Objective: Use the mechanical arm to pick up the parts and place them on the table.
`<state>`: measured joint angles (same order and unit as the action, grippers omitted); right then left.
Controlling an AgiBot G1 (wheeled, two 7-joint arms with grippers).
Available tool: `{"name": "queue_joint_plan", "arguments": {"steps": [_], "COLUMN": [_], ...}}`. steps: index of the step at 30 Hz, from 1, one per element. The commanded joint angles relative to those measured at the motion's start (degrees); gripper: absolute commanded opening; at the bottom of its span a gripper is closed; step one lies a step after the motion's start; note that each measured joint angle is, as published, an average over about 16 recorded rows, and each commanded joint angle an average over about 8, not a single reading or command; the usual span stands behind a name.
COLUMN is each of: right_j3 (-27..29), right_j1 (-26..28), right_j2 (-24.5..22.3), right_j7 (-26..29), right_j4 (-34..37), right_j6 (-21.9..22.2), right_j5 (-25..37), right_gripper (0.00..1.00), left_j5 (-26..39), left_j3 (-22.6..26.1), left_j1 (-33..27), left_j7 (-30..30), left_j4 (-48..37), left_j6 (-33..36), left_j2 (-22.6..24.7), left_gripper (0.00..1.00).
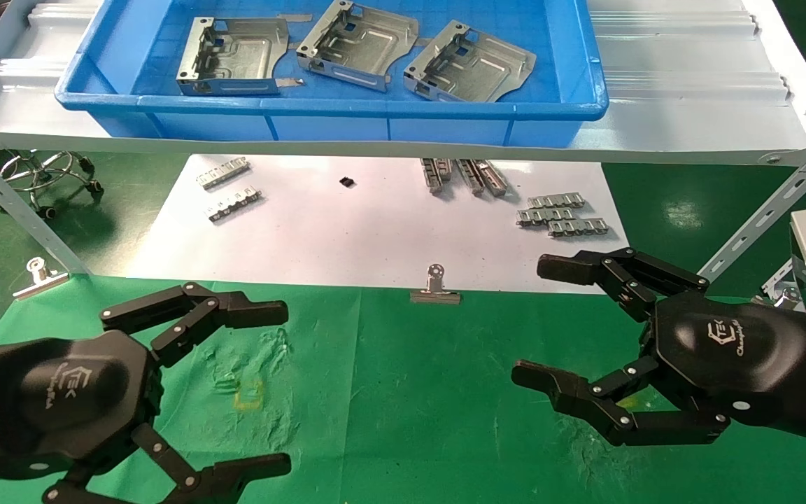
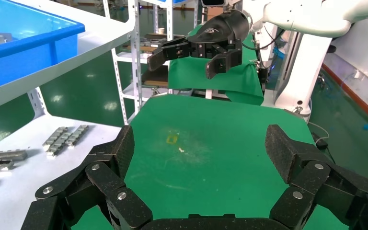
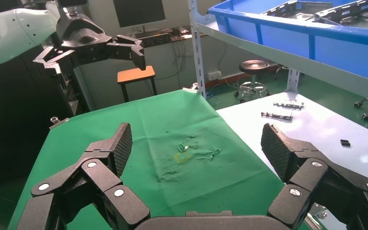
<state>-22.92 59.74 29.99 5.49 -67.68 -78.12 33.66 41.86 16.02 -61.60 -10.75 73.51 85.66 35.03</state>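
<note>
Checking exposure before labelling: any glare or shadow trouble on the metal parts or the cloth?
Head view: the three parts in the blue bin show bright highlights but their ridges stay readable; the shelf shades the top edge of the paper. Left wrist view: lamp reflections on the green floor. Right wrist view: the cloth is evenly lit, wrinkles visible.
</note>
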Motion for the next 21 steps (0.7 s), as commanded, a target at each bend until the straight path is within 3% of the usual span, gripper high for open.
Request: {"name": "queue_joint_plan", "arguments": {"steps": [1, 21], "right_j3": [0.0, 0.0], "right_j1": [0.0, 0.0], "right_j2": [0.0, 0.0], "right_j7": [0.0, 0.0], "right_j4": [0.0, 0.0], "right_j6": [0.0, 0.0], "right_j5": [0.0, 0.0], "right_gripper": [1.0, 1.0], "left_j5": [0.0, 0.0], "left_j3": [0.0, 0.0], "left_j1": [0.0, 0.0], "left_j7": [0.0, 0.0], "left_j4": [0.0, 0.0], "left_j6": [0.0, 0.0], "left_j2": [0.0, 0.0], "left_gripper": [1.0, 1.0]}}
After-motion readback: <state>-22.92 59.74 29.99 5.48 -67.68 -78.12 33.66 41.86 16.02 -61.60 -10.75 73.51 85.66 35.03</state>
